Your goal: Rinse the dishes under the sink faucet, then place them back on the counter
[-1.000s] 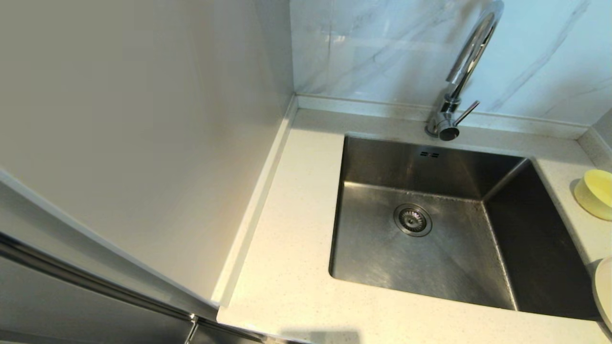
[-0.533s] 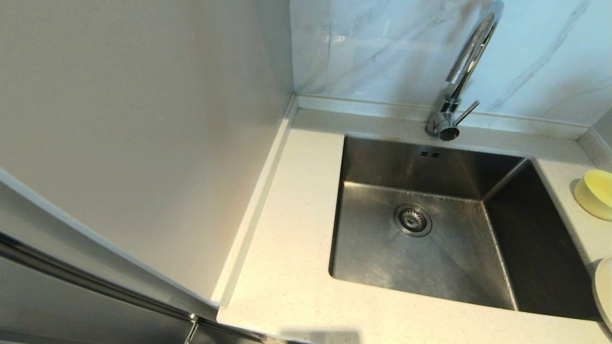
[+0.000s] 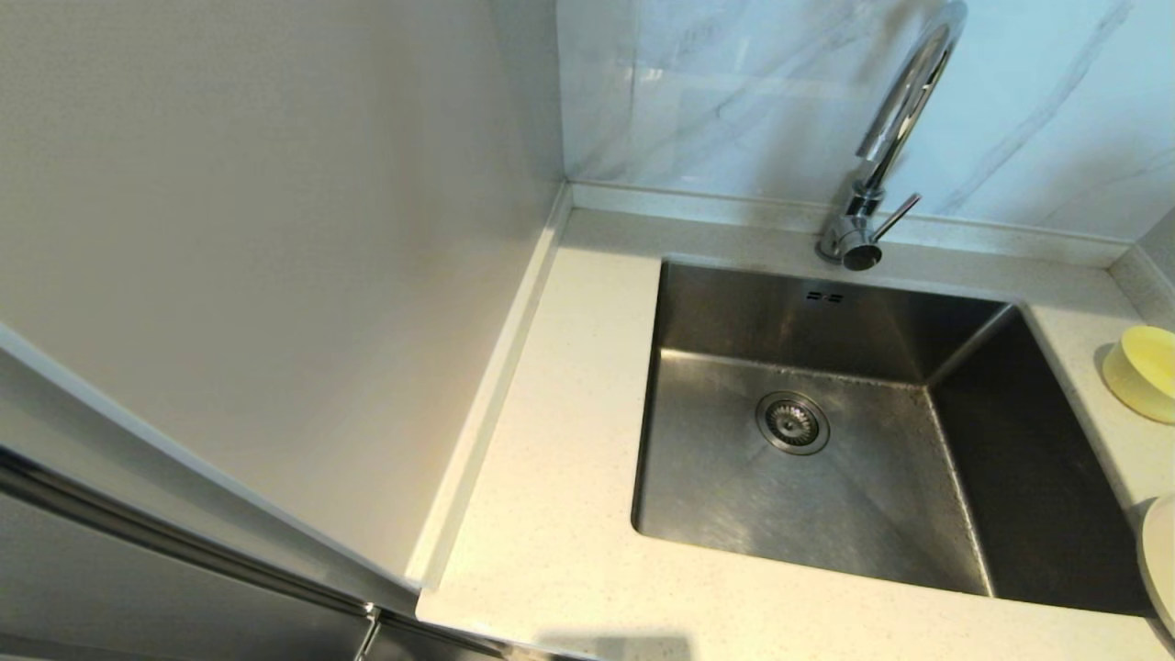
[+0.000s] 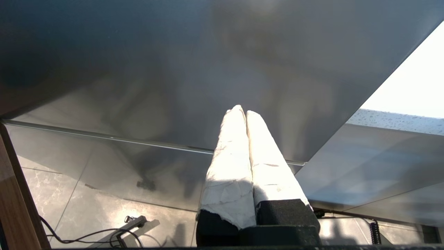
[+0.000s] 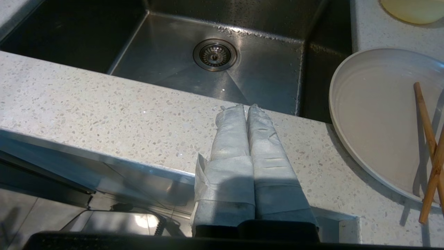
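Observation:
The steel sink (image 3: 863, 477) sits in the speckled counter (image 3: 551, 477), with its drain strainer (image 3: 792, 422) mid-basin. The chrome faucet (image 3: 895, 128) rises behind it, lever out to the side. A pale-yellow bowl (image 3: 1143, 372) rests on the counter right of the sink. The cream plate (image 3: 1158, 560) lies nearer the front, cut off at the frame edge. In the right wrist view my right gripper (image 5: 246, 107) is shut and empty over the counter's front strip, left of the plate (image 5: 378, 118). My left gripper (image 4: 242, 110) is shut and empty, low beside a grey panel.
A pair of wooden chopsticks (image 5: 428, 149) lies across the plate. A tall pale wall panel (image 3: 275, 257) stands left of the counter. A marble backsplash (image 3: 734, 92) closes the back. Neither arm shows in the head view.

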